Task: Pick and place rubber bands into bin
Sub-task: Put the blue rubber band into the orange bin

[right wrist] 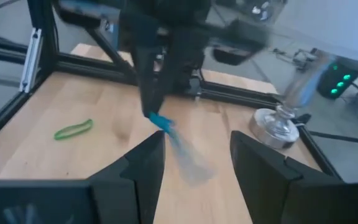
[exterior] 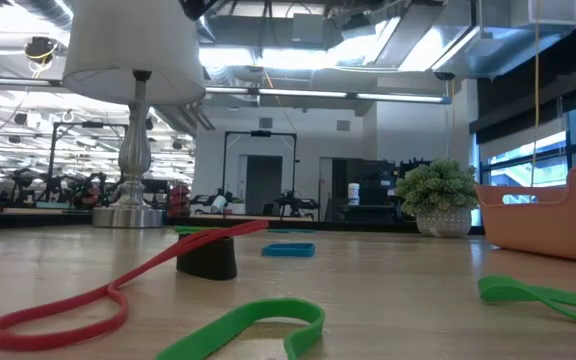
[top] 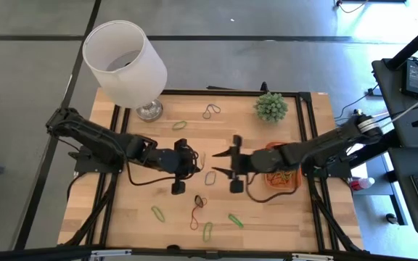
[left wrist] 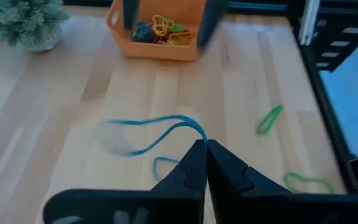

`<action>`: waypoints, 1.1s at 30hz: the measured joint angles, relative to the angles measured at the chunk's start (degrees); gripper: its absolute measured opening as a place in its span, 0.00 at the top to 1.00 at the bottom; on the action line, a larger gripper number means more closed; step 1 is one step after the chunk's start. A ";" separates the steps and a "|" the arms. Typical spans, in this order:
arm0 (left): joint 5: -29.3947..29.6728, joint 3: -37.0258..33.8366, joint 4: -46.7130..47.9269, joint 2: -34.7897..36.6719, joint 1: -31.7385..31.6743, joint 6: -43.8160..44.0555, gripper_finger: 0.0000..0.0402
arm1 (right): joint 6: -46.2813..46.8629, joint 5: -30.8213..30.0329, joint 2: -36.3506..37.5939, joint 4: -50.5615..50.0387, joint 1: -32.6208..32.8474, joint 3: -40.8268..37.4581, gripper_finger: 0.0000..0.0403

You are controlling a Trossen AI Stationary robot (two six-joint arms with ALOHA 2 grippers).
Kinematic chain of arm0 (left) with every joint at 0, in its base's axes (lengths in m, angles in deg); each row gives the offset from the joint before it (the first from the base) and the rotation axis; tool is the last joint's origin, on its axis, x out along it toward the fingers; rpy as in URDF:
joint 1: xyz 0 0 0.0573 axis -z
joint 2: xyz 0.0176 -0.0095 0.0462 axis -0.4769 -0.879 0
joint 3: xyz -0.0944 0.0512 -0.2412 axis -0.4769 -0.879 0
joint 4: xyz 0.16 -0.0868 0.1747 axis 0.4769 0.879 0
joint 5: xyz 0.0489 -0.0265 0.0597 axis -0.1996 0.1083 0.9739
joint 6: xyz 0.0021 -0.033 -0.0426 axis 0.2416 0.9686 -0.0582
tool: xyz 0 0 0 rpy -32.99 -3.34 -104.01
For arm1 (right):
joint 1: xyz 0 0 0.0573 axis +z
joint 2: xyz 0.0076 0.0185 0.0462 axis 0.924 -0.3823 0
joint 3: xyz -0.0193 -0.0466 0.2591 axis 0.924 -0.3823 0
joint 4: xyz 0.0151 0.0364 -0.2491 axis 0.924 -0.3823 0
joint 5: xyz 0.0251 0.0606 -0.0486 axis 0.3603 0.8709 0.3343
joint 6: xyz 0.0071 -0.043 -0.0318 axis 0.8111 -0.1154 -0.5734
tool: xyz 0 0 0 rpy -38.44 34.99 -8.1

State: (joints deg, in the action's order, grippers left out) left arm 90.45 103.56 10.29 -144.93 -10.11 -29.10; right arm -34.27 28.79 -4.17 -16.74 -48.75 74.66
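Rubber bands are split between two places: a small heap of yellow, red and green loops lies inside the orange bin [left wrist: 157,38], and many more lie loose on the counter [top: 122,210]. One blue band [left wrist: 151,134] is pinched at its end between the closed fingers of the left gripper [left wrist: 205,148] and trails out ahead of them, apparently lifted off the wood. In the right wrist view the same band [right wrist: 166,127] hangs from the left arm's fingertips, directly ahead of the right gripper [right wrist: 197,155], whose fingers stand apart with nothing between them.

The bin sits beyond the left fingers, straight past the held band, with the little plant [left wrist: 23,22] off to one side of it. A green band [left wrist: 269,118] lies on the counter to the other side of those fingers, and another green loop [left wrist: 306,183] lies nearer them.

By my reading the task is partly done: a few bands are binned, one is in hand, and about eight remain scattered, among them the red one [top: 197,210] and green ones [top: 158,213] on the near side.
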 joint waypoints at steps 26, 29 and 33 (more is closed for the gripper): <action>-13.54 7.42 8.83 0.46 -7.25 -8.57 0.99 | 5.12 -0.39 -17.14 -22.38 -3.28 24.61 0.98; -13.54 7.42 8.94 0.48 -7.60 -10.32 0.99 | 5.25 -0.57 -17.14 -22.38 -3.27 24.61 0.99; -13.34 7.42 9.03 0.46 -9.19 -10.96 0.95 | 6.84 -0.69 -17.14 -22.61 -3.31 24.61 0.99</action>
State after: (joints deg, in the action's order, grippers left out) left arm 77.11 110.98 19.31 -144.47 -19.31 -40.06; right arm -27.43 28.10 -21.31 -39.35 -52.06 99.27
